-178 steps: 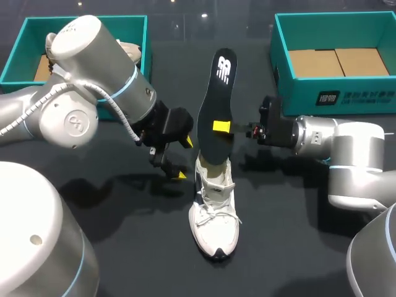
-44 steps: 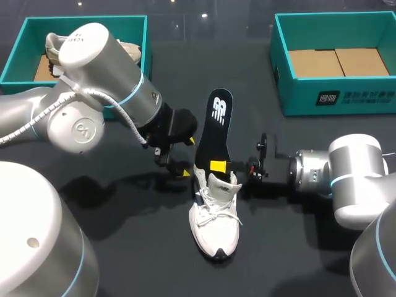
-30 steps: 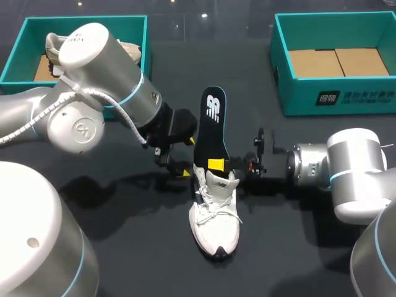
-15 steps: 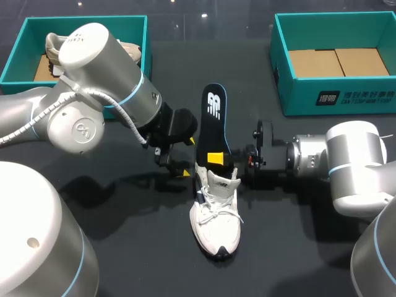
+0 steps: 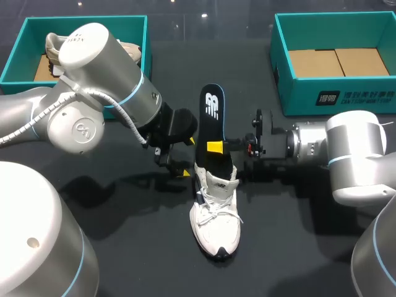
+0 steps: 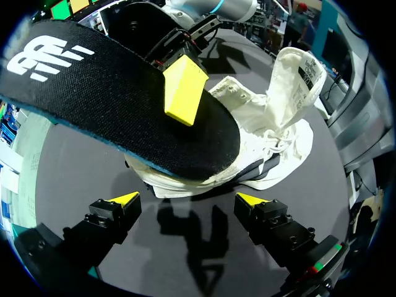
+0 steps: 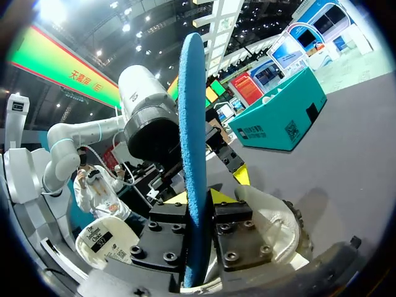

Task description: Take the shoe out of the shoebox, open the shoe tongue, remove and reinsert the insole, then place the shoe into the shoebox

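Note:
The white shoe (image 5: 215, 216) lies on the black table with its toe towards me. The black insole (image 5: 210, 124) stands tilted, its lower end inside the shoe's opening. My right gripper (image 5: 215, 147) is shut on the insole just above the collar. In the right wrist view the insole's teal edge (image 7: 193, 148) runs straight up between the right gripper's (image 7: 198, 199) pads, above the shoe (image 7: 275, 216). My left gripper (image 5: 178, 158) hangs open just left of the shoe's heel. In its own view the left gripper (image 6: 187, 201) faces the insole (image 6: 117, 105) and shoe (image 6: 266, 136) with nothing between its fingers.
A teal shoebox (image 5: 133, 28) at the back left holds a second shoe (image 5: 52, 44). Another teal shoebox (image 5: 334, 96) with a cardboard floor stands at the back right. My left arm's bulky links fill the table's left side.
My right gripper has moved down with the insole, toward the shoe's collar, and closed tighter on it. The insole has gone deeper into the shoe. The left arm has kept still.

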Controlling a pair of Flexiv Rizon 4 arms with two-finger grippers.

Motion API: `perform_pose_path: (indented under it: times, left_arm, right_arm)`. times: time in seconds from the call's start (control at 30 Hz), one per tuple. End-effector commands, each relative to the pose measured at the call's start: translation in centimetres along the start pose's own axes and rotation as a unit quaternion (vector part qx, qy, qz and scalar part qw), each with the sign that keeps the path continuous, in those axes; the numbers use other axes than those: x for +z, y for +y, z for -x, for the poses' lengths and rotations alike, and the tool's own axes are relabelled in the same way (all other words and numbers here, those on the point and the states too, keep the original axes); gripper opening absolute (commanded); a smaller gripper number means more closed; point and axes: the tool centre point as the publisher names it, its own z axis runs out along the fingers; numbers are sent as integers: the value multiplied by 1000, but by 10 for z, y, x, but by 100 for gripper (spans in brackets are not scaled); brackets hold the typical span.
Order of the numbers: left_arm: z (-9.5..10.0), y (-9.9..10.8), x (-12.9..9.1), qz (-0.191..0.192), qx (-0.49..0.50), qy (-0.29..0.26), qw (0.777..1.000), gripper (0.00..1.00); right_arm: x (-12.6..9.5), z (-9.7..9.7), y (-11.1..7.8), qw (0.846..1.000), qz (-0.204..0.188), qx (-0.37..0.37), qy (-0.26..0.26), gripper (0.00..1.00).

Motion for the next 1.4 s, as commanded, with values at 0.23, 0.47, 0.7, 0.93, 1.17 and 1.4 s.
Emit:
perform_pose_path:
  times: [0.23, 0.47, 0.7, 0.93, 1.17, 1.4]
  left_arm:
    - [0, 0, 1, 1, 0, 0, 1000, 100]
    - [0, 0, 1, 1, 0, 0, 1000, 100]
    - [0, 0, 1, 1, 0, 0, 1000, 100]
    - [0, 0, 1, 1, 0, 0, 1000, 100]
    - [0, 0, 1, 1, 0, 0, 1000, 100]
    - [0, 0, 1, 1, 0, 0, 1000, 100]
  right_arm:
    - [-3, 5, -18, 999, 22, 31, 12, 0]
    - [-9, 0, -39, 998, 36, 58, 3, 0]
    - [-6, -5, -52, 997, 34, 74, 11, 0]
    - [1, -13, -45, 998, 22, 58, 22, 37]
    - [4, -16, -29, 999, 6, 28, 21, 42]
    - [6, -22, -18, 1000, -5, 6, 15, 40]
